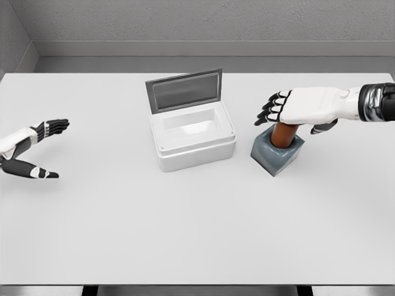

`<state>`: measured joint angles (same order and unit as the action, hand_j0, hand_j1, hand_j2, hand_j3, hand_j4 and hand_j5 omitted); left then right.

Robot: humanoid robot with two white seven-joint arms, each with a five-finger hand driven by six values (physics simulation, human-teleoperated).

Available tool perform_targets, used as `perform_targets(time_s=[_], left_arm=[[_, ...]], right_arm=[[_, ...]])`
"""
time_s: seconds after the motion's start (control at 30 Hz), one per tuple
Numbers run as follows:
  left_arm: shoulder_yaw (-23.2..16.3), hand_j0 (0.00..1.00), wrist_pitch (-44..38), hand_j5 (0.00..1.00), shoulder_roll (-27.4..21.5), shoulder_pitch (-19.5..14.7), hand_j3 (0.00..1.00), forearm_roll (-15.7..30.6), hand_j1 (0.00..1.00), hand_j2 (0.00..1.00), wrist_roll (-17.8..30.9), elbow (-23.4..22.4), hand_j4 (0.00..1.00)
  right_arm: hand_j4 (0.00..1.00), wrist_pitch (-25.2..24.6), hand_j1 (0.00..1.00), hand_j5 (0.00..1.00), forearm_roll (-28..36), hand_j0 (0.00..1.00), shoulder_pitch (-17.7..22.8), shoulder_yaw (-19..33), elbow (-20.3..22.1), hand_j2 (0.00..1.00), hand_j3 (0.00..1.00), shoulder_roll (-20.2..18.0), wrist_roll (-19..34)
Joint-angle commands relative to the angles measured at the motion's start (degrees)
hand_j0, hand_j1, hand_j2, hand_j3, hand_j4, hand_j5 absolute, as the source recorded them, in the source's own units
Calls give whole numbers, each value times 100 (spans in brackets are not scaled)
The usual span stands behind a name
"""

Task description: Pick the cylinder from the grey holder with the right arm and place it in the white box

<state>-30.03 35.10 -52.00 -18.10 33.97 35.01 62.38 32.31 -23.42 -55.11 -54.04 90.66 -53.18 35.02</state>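
A brown-orange cylinder [284, 135] stands upright in the grey holder [277, 153], right of the table's middle. My right hand [290, 111] hovers just over the cylinder's top, palm down, fingers spread toward the left and thumb hanging on the right side; it holds nothing. The white box [192, 137] sits at the table's centre with its grey lid [184, 90] raised at the back, and its inside is bare. My left hand [38, 148] rests at the far left, fingers relaxed.
The white table [197, 234] fills the view, with a grey wall behind it. A narrow gap separates the box from the holder.
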Motion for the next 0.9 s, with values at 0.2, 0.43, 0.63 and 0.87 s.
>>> perform_targets(time_s=[0.2, 0.43, 0.63, 0.87], left_arm=[[6, 100, -10, 100, -3, 9, 100, 5, 100, 100, -1, 3, 100], [6, 100, -10, 100, -3, -44, 100, 5, 100, 100, -1, -24, 100], [6, 100, -10, 100, -3, -62, 100, 5, 100, 100, -1, -33, 100], [6, 100, -10, 100, -3, -62, 100, 5, 100, 100, -1, -33, 100]], right_arm=[[98, 3, 98, 98, -14, 98, 0, -10, 4, 98, 98, 71, -2], [46, 269, 46, 46, -14, 46, 0, -2, 4, 46, 46, 62, -2], [17, 269, 17, 17, -14, 17, -9, -2, 4, 17, 17, 44, -2], [15, 269, 15, 15, 13, 15, -70, 385, 4, 15, 15, -8, -2]])
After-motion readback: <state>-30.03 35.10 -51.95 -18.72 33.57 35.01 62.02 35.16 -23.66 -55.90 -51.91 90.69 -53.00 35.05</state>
